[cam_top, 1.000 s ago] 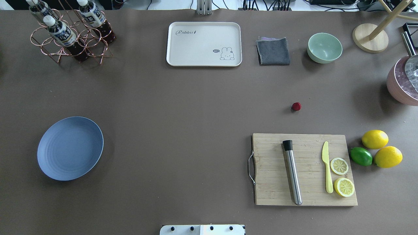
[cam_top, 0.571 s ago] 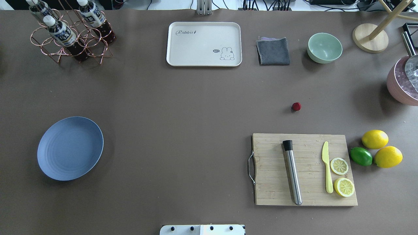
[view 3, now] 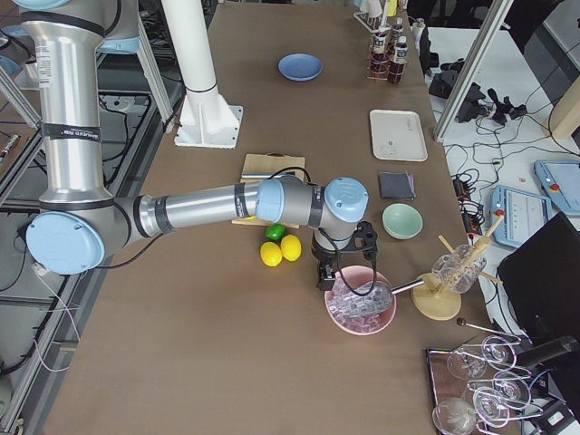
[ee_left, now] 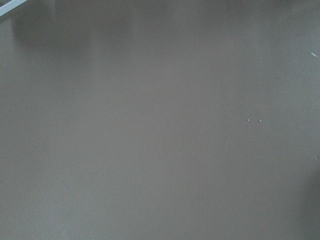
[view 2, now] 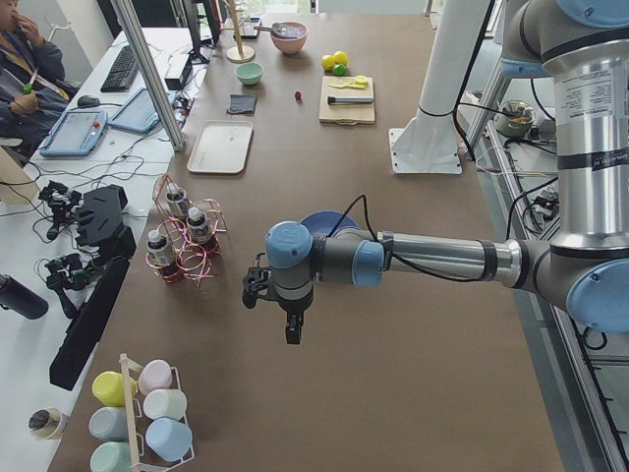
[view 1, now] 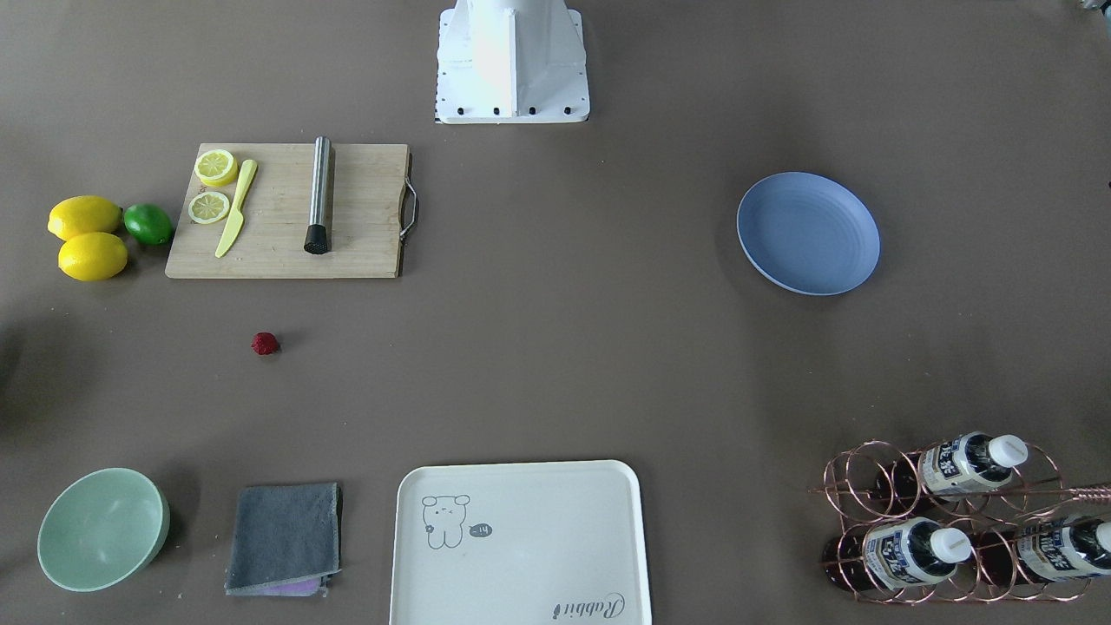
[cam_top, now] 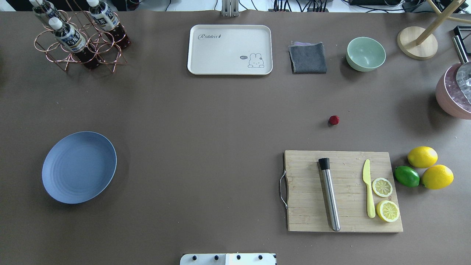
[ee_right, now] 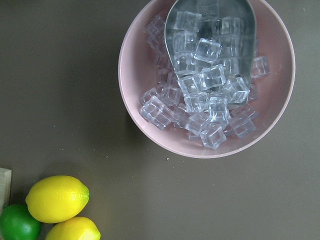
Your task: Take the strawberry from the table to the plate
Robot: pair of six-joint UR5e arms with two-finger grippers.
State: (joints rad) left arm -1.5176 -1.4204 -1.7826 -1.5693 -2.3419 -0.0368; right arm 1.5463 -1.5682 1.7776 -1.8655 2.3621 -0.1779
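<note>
The task is judged not yet begun: the strawberry is seen lying on the surface near the cutting board, well apart from the plate, with the left gripper and right gripper, whose openings cannot be told, held far from it.

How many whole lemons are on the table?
2. One lemon lies beside the lime, past the cutting board; the other lemon sits next to it, nearer the robot. None look hidden.

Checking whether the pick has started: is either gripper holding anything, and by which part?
Nothing visibly held. The strawberry lies alone on the table, away from the left gripper and right gripper.
</note>
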